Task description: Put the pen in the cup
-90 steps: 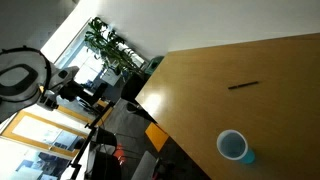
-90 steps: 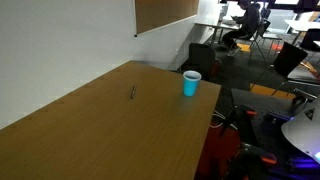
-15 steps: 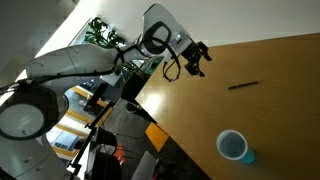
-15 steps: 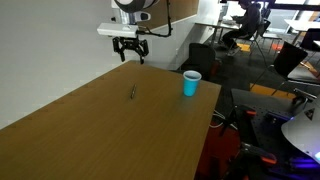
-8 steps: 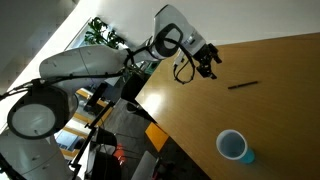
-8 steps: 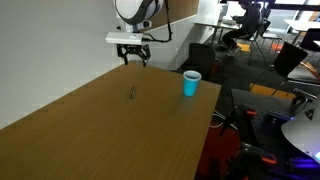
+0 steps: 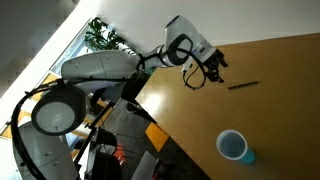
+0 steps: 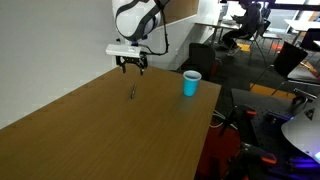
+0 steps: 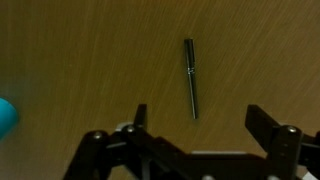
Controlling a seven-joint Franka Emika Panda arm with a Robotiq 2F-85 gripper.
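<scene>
The pen is a thin dark stick lying flat on the wooden table; it also shows in both exterior views. The cup is light blue with a white rim and stands upright near the table edge; its edge shows at the left of the wrist view. My gripper is open and empty, above the table, with the pen just ahead of the gap between its fingers. It shows in both exterior views, a little above and short of the pen.
The wooden table ends at an edge near the cup. Beyond it are office chairs, desks and a potted plant. A white wall runs along the table's far side.
My gripper has moved down and toward the pen over the last second. The pen and cup have not moved.
</scene>
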